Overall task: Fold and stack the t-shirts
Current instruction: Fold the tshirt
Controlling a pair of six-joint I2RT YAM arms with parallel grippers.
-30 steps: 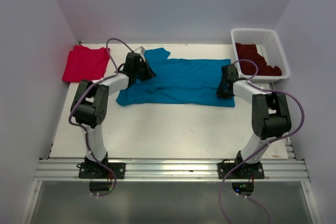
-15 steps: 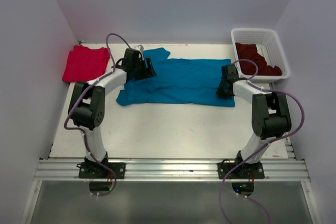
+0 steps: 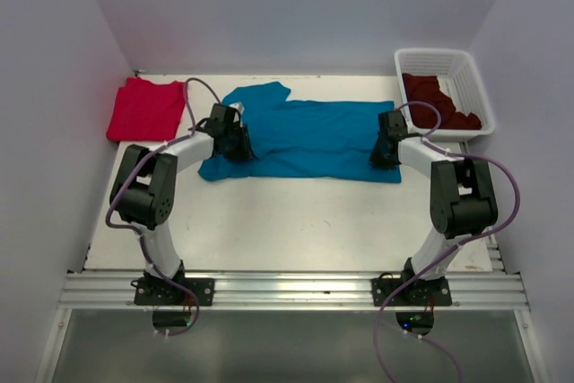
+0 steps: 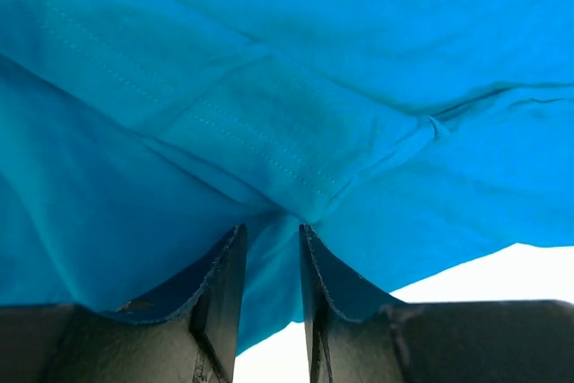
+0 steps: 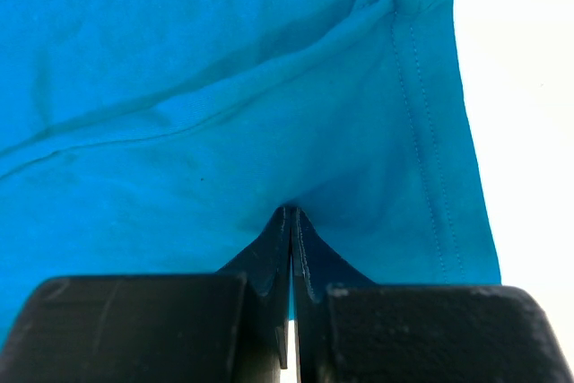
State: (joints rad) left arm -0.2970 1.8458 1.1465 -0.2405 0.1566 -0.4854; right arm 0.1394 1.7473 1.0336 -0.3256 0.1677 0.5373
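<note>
The teal t-shirt (image 3: 314, 136) lies spread flat across the back middle of the table. My left gripper (image 3: 240, 143) is low at its left part, jaws nearly together on a bunched fold of teal cloth (image 4: 314, 60), with creases running to the fingertips (image 4: 231, 262). My right gripper (image 3: 384, 152) is shut on the shirt's right edge (image 5: 179, 87), fingertips pressed together (image 5: 291, 221). The red t-shirt (image 3: 143, 108) lies folded at the back left. Dark maroon t-shirts (image 3: 439, 100) lie in the basket.
The white lattice basket (image 3: 430, 53) stands at the back right corner. White walls close in the table on the left, back and right. The bare white table top (image 3: 296, 221) spans the area in front of the teal shirt.
My left gripper has moved from the shirt's upper left sleeve area toward me to the lower left part of the shirt. More of the sleeve shows now. The right arm has not moved.
</note>
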